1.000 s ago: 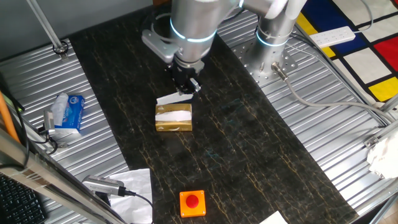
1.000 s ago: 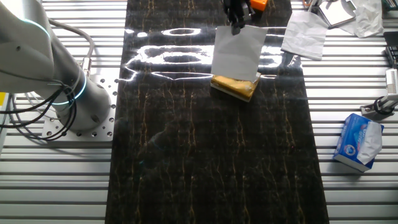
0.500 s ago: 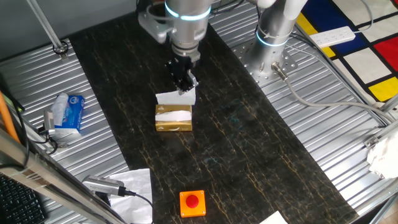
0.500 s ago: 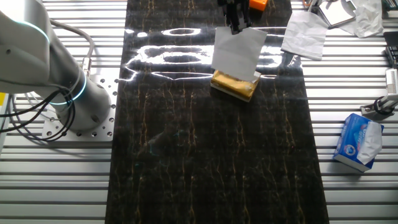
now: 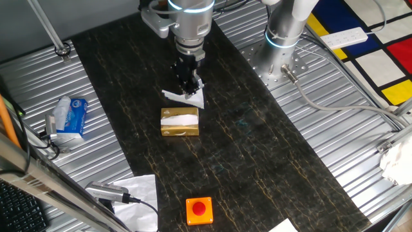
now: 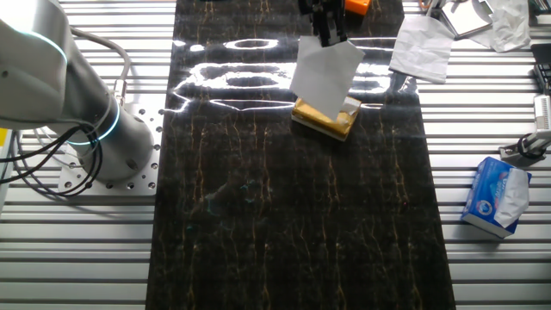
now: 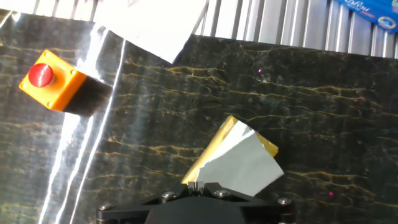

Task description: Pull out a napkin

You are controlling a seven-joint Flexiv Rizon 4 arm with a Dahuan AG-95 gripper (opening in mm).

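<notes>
The gripper (image 6: pixel 326 34) is found pinched on the top edge of the napkin (image 6: pixel 324 75), which hangs from it as a flat white sheet above the gold-brown tissue box (image 6: pixel 326 119). The grip is placed at the sheet's upper edge so that the paper is loaded along its length and not crumpled. In one fixed view the napkin's lower edge (image 5: pixel 187 98) appears clear of the box (image 5: pixel 179 122), so the sheet is judged to be out of the slot or nearly so; whether a trailing corner touches the box cannot be determined. The box rests flat on the dark marbled mat (image 5: pixel 270 161), unrestrained, and its own weight is evidently relied upon to hold it down. In the hand view the sheet (image 7: pixel 244 167) is seen hanging directly before the box (image 7: pixel 217 148).
</notes>
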